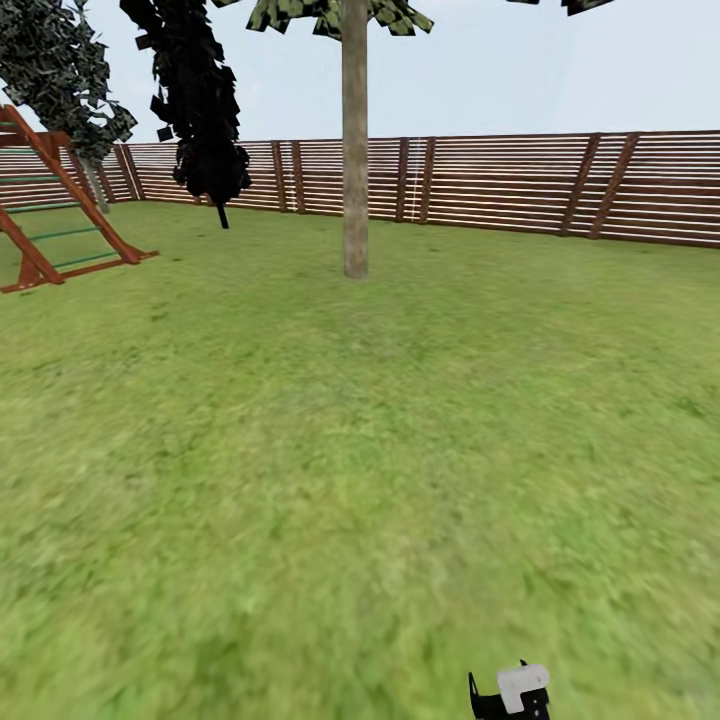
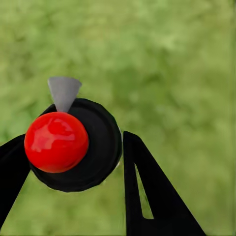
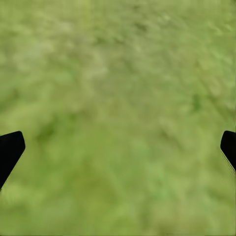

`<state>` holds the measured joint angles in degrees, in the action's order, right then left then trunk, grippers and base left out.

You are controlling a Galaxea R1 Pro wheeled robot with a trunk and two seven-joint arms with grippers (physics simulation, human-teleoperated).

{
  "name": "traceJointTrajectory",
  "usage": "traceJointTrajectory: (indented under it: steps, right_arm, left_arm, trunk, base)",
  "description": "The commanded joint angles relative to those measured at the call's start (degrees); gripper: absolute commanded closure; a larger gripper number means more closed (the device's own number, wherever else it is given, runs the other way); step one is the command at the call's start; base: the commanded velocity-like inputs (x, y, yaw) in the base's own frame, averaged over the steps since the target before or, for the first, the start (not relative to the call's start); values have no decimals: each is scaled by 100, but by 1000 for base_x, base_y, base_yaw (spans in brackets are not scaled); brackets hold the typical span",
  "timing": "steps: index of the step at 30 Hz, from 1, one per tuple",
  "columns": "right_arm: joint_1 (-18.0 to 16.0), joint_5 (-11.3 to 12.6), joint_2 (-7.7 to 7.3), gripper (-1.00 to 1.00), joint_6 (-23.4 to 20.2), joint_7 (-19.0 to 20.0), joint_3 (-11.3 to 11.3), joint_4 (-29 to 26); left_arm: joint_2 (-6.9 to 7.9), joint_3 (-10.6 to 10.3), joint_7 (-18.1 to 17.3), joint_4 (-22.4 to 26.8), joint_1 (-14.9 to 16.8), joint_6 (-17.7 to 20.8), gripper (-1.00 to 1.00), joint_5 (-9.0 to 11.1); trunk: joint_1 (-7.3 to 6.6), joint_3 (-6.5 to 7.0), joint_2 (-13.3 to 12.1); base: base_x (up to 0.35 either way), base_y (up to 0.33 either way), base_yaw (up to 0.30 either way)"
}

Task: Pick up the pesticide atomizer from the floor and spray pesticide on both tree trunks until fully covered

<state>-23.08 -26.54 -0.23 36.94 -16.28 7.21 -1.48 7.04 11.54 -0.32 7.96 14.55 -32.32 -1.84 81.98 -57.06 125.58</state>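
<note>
Climbing frame (image 1: 60, 215): far left of the lawn. It has no part in the task, so we pass it by.
Black-leaved tree (image 1: 200, 110): thin-stemmed and standing by the fence (image 1: 520, 185). It isn't one of ours.
Tree trunk (image 1: 354, 150): here's a target, thick, pale and upright, well ahead across the grass (image 1: 300, 450). We judge it too far off to spray yet.
Pesticide atomizer (image 1: 522, 688): out of the head view, held in the left gripper. It looks carried clear of the ground, ready to be aimed once we're closer.
Left gripper (image 2: 73, 139): we're looking straight down onto a dark round body with a red knob and a grey wedge, which we take for the bottle seen end-on.
Left fingers (image 2: 147, 196): closed in on either side of that body and seemingly pressed against it, so a grip on the bottle.
Right gripper (image 3: 121, 140): hangs over bare grass, kept free.
Right fingers (image 3: 10, 150): spread wide, with nothing between them and touching nothing.
</note>
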Motion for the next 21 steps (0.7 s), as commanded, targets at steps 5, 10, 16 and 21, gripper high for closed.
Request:
traceJointTrajectory:
  steps: [5, 10, 16, 21]
  right_arm:
    - [-4, -61, -2, -100, 15, -25, 43, 7]
    - [-4, -61, -2, -100, 15, -25, 43, 7]
    - [-4, -61, 1, -100, 15, -25, 43, 7]
    - [-4, -61, 0, -100, 15, -25, 43, 7]
  left_arm:
    - [2, 7, -3, -5, 4, -20, 100, -18]
    - [2, 2, -3, 3, 4, -28, 100, -18]
    - [8, 6, -3, 4, 4, -29, 100, -18]
    - [21, 3, -3, -9, 4, -24, 100, -18]
  trunk:
    - [3, -5, 2]
    - [3, -5, 2]
    - [3, -5, 2]
    - [3, -5, 2]
  base:
    - [336, 0, 0]
    - [336, 0, 0]
    - [336, 0, 0]
    - [336, 0, 0]
